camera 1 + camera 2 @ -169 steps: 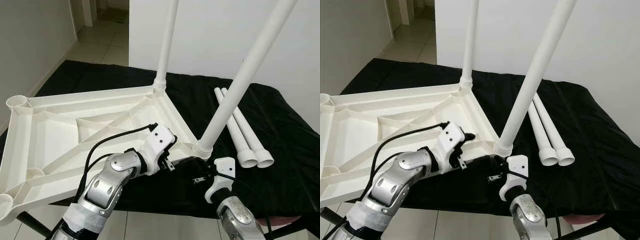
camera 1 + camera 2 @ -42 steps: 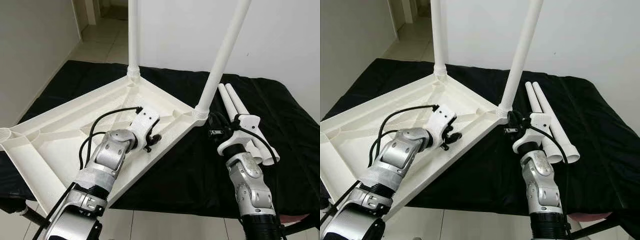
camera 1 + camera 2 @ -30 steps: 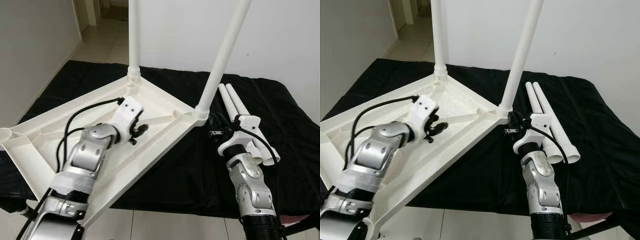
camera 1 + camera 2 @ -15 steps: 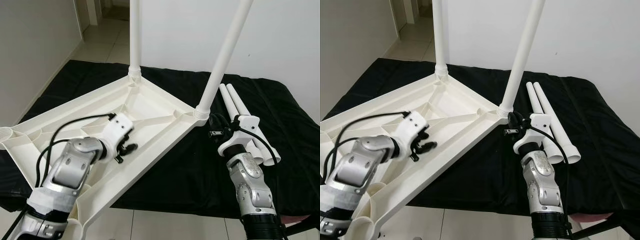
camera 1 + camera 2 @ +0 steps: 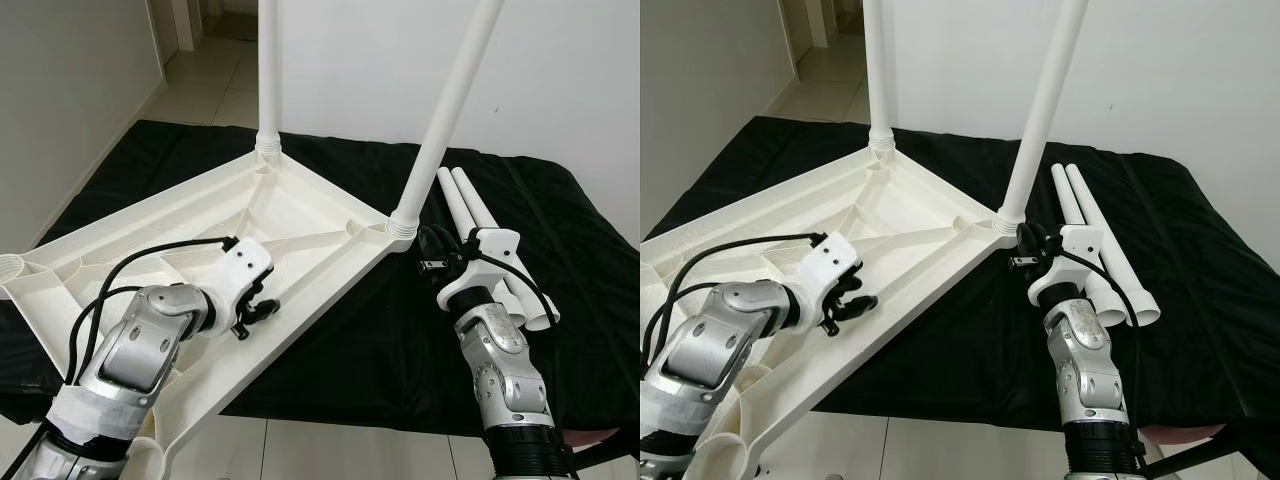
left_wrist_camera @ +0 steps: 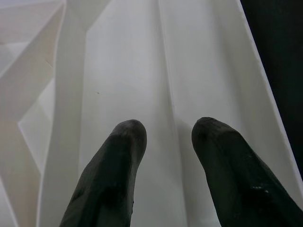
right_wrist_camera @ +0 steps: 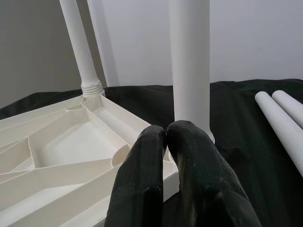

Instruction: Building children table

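A white table top is lying upside down on the black-draped tabletop, its ribbed underside facing up and its near corner reaching past the front edge. Two legs are standing upright in its corner sockets: a far leg and a near leg at the right corner. Two loose legs are lying side by side on the cloth, just right of that corner. The left gripper is hovering low over the underside near the front rim, its fingers standing apart with a rib showing between them; whether they are touching the plastic is hard to tell. The right gripper is sitting at the foot of the near leg, just in front of the socket, with its fingers pressed together and nothing between them, the leg rising right behind their tips.
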Available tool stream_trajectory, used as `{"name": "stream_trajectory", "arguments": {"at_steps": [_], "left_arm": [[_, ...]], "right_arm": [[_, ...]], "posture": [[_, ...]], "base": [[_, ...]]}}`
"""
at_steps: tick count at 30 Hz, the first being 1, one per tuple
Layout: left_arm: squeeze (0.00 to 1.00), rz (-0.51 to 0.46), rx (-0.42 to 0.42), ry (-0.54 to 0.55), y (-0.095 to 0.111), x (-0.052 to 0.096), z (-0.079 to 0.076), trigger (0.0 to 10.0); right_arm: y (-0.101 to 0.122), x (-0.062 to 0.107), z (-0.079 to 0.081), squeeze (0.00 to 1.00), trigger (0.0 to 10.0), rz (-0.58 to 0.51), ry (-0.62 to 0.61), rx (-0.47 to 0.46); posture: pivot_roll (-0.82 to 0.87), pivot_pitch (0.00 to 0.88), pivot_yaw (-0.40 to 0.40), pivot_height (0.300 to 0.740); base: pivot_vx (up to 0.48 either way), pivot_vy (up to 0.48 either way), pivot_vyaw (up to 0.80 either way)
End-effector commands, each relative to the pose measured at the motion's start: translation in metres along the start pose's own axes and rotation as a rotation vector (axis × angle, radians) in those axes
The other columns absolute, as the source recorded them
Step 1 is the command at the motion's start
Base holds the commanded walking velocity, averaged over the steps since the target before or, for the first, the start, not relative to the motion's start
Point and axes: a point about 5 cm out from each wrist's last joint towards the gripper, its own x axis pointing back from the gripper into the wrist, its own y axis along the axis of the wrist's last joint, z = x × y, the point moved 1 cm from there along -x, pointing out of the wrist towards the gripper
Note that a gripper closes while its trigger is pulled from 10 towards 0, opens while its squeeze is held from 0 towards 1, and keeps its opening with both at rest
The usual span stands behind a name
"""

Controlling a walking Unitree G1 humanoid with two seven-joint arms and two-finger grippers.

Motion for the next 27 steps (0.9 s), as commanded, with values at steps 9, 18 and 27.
{"name": "stream_trajectory", "arguments": {"at_steps": [9, 18, 27], "left_arm": [[0.0, 0.106, 0.04, 0.012, -0.014, -0.005, -0.003, 10.0], [0.0, 0.116, 0.048, 0.051, -0.015, -0.008, -0.001, 0.0], [0.0, 0.068, 0.11, 0.104, -0.001, -0.024, -0.004, 0.0]], "right_arm": [[0.0, -0.002, -0.001, 0.0, 10.0, 0.002, 0.006, 0.005], [0.001, -0.003, -0.002, 0.0, 10.0, 0.001, 0.005, 0.008], [0.002, -0.003, -0.003, 0.0, 10.0, -0.004, -0.001, 0.007]], "posture": [[-0.02, 0.0, -0.061, 0.74], [-0.02, 0.0, -0.062, 0.74], [-0.02, 0.0, -0.059, 0.74]], "base": [[0.0, 0.0, 0.0], [0.0, 0.0, 0.0], [0.0, 0.0, 0.0]]}}
